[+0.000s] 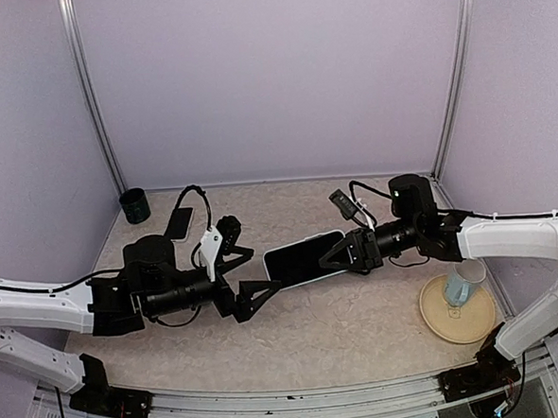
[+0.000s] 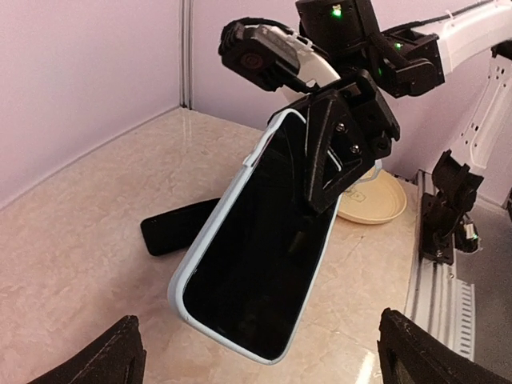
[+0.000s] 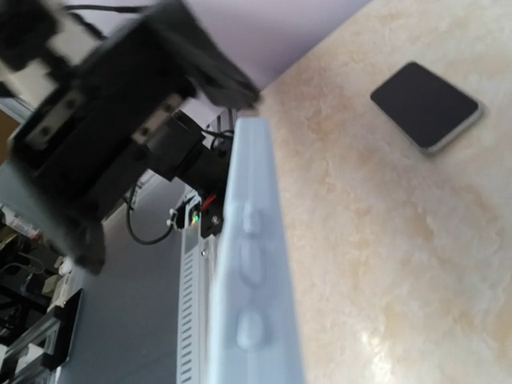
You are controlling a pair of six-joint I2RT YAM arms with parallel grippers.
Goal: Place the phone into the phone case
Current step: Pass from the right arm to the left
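Right gripper (image 1: pixel 331 255): we see its black jaws clamped together on one end of the cased phone. One finger (image 2: pixel 336 152) lies flat across the screen, and the handset is held in the air, off the table.

Black glass-fronted phone (image 2: pixel 264 248): it sits inside the case, with the rim framing its dark screen on every side we can see. It reaches out from the right gripper's fingertips toward the left gripper.

Pale blue plastic phone case (image 1: pixel 306 259): it is wrapped around the phone. From the right wrist we look along its side edge (image 3: pixel 252 280), where three raised buttons show.

Left gripper (image 1: pixel 262 270): its jaws are spread wide and grip nothing. The phone's free end lies just ahead of it, between the lines of the two black fingers (image 2: pixel 96 360). In the left wrist view we see a gap on both sides.

Dark flat slab with a grey rim (image 1: pixel 178 223): it lies flat on the table, off to the side of the left gripper toward the back wall and apart from it.

Black round cup (image 1: pixel 135 205): it stands beyond that slab and near it, well apart from the left gripper.

Beige round plate (image 1: pixel 438 324): it sits on the table behind the right gripper, on the near side of that arm.

Pale blue mug (image 1: pixel 464 283): it rests on the plate; we cannot tell whether it is upright.

Beige marbled table (image 1: pixel 362 322): it lies below both grippers.
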